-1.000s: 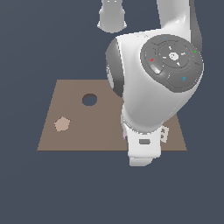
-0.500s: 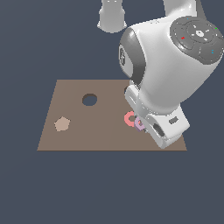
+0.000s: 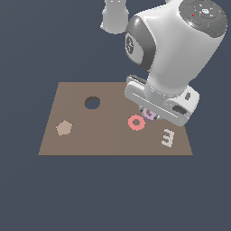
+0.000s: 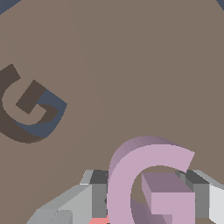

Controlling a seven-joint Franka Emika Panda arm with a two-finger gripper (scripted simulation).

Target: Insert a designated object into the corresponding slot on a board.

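The designated object, a lilac letter G [image 4: 131, 183], sits between my gripper's grey fingers [image 4: 99, 192], which press on both of its sides. My gripper [image 4: 151, 197] is shut on it. In the exterior view the G [image 3: 149, 115] peeks out under the white hand, just above the brown board [image 3: 90, 140] and beside the red ring [image 3: 136, 122]. The slot [image 4: 22, 127], a dark G-shaped cut-out, shows in the wrist view a short way from the held piece. In the exterior view the arm hides the slot.
A round dark hole [image 3: 92, 103] lies near the board's far side. A tan pentagon piece [image 3: 64, 128] rests toward the exterior view's left. A white letter E [image 3: 167, 137] lies near the board's front corner on the exterior view's right.
The arm has swung from the board's front edge toward the back and the exterior view's right, uncovering the red ring and the white E. The lilac G now sits under the hand.
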